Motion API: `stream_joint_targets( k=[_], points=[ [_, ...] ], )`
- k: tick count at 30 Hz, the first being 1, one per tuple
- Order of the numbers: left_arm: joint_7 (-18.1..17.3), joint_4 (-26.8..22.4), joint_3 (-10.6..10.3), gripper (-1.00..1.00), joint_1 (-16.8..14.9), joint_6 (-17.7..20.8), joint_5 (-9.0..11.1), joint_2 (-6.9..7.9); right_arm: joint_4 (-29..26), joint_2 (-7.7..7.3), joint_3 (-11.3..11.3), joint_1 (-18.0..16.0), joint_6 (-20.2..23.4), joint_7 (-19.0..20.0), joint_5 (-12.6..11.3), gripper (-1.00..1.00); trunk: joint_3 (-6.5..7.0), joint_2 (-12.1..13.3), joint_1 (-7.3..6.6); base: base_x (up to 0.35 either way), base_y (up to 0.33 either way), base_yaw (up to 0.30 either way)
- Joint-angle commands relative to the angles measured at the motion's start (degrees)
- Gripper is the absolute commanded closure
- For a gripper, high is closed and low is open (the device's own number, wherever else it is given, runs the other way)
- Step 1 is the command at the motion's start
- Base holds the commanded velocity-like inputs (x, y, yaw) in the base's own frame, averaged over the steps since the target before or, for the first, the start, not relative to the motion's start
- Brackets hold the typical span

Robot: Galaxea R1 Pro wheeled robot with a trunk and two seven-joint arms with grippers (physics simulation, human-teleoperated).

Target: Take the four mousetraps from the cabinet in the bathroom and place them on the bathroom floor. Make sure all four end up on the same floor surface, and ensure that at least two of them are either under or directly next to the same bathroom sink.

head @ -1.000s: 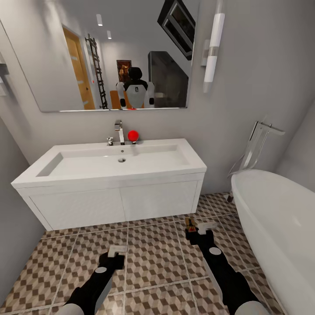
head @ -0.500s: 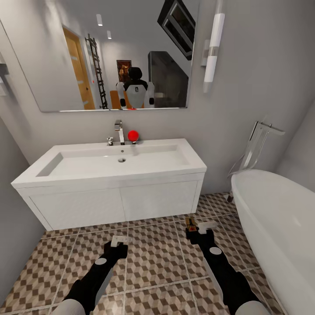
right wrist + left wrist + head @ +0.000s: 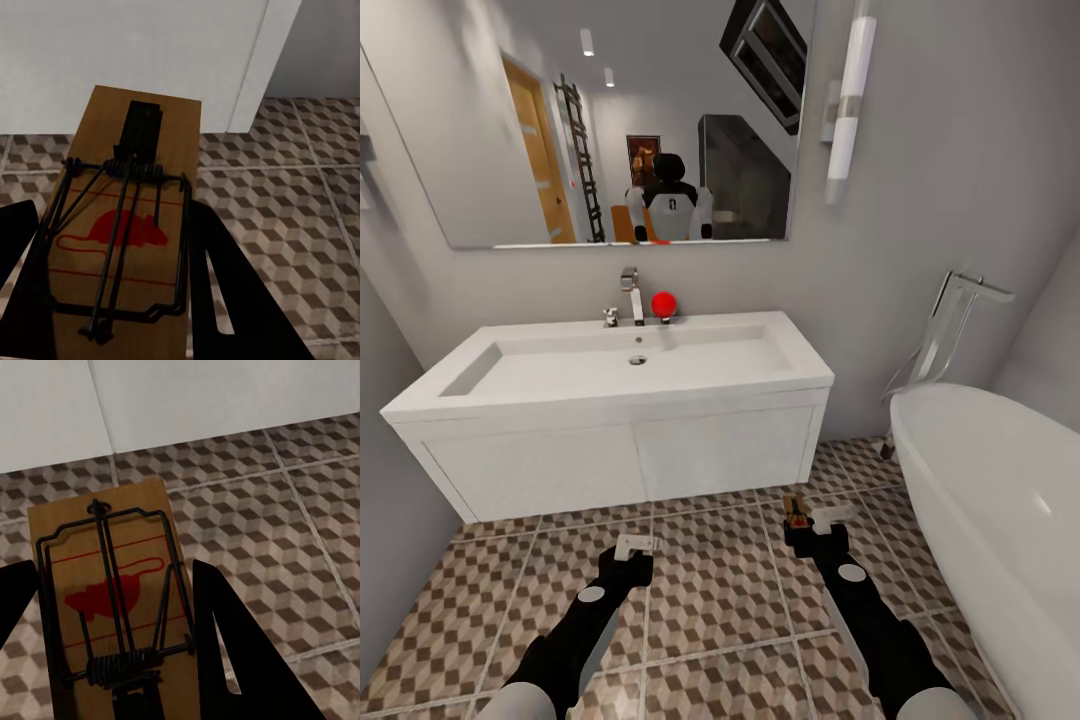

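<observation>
The left gripper [image 3: 632,547] is clamping a flat tan wooden mousetrap [image 3: 112,607] between its jaws, and the right gripper [image 3: 812,519] is clamping a second tan mousetrap [image 3: 124,240]. Both are hovering over the brown cube-patterned tiled floor [image 3: 720,590]. Ahead of both grippers, the wide white rectangular sink [image 3: 610,375] is holding nothing visible in its basin.

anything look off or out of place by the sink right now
One oddity: a red ball sits on the sink rim beside the faucet, an unusual thing there. Nothing is spilled, broken or askew. Each claw holds a mousetrap, left and right, above the bathroom floor.
</observation>
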Motion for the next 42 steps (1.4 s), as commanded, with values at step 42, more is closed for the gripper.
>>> stream_joint_targets(
  k=[42],
  points=[
    [-0.1,-5.2,-0.3,1.00,0.0,0.4,-0.5,-0.24,-0.2,0.17,0.3,0.0,0.0,-0.5,0.2,1.00,-11.01,-16.9,9.23,0.000,0.000,0.000]
  ],
)
